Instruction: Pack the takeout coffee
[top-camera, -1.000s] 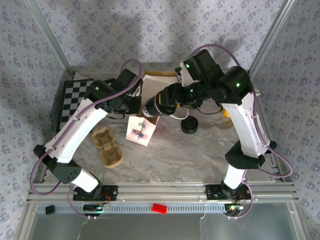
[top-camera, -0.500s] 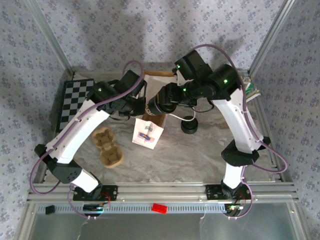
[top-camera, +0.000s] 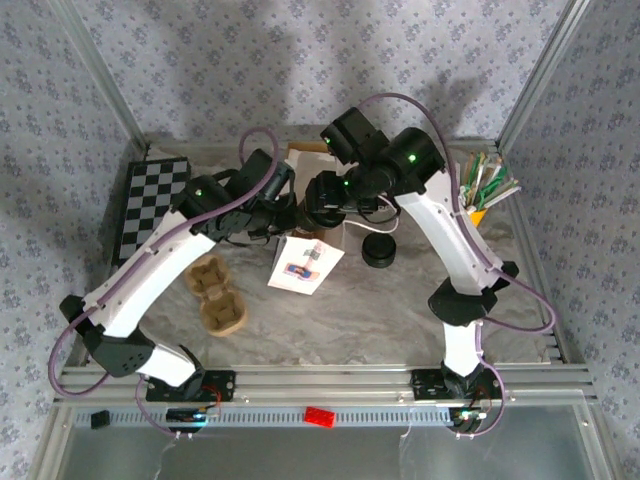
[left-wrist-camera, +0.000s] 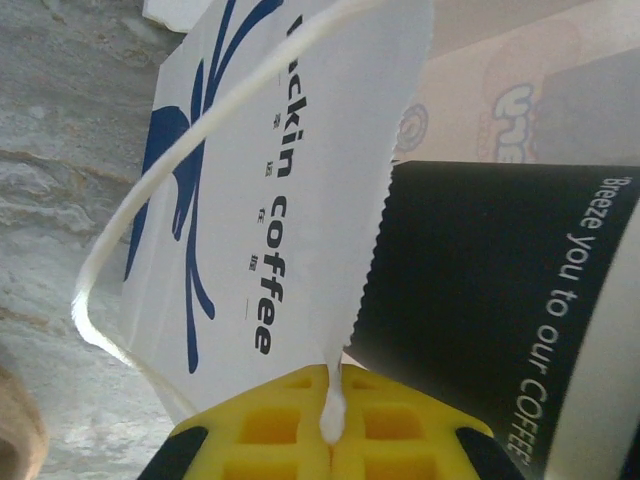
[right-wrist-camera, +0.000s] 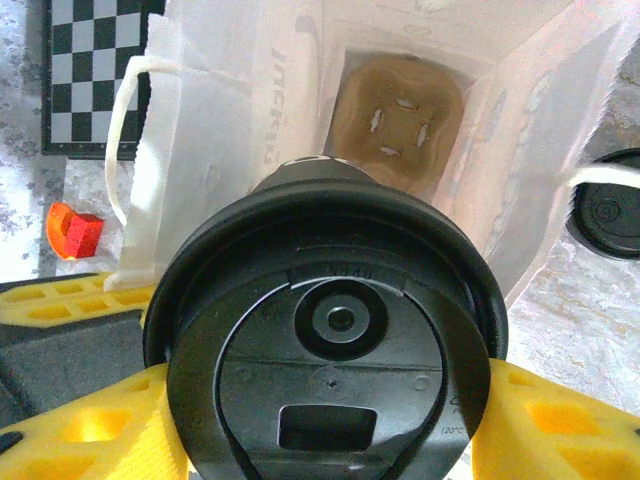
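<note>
Items by count: two robot arms, one white paper bag (top-camera: 306, 264), one takeout coffee (right-wrist-camera: 330, 330), one brown cardboard cup carrier (top-camera: 215, 294) lying flat, one low stack of loose black lids (top-camera: 379, 250), one checkerboard mat (top-camera: 150, 205), one small orange block (right-wrist-camera: 75, 230), one bundle of sticks (top-camera: 487, 180) in an orange holder.

Grey-white marbled surface (top-camera: 400, 310), edged with aluminium rails; pale floral wallpaper on the walls behind and to both sides. Mat at the far left, carrier near the left arm, lids just right of the bag, sticks in the far right corner.

Bag tilted, mouth open, blue logo and "coffee" lettering on its side. Second brown cardboard insert (right-wrist-camera: 400, 112) seated at the bottom inside.

Left hand (left-wrist-camera: 330, 432) pinched together on the bag's serrated top edge, near a white string handle (left-wrist-camera: 150, 200). Right hand (right-wrist-camera: 330, 430) clamped on the takeout coffee, one yellow finger at each side below the black lid. Coffee held at the bag's mouth, just beside the pinched edge; how far in, impossible to tell.
</note>
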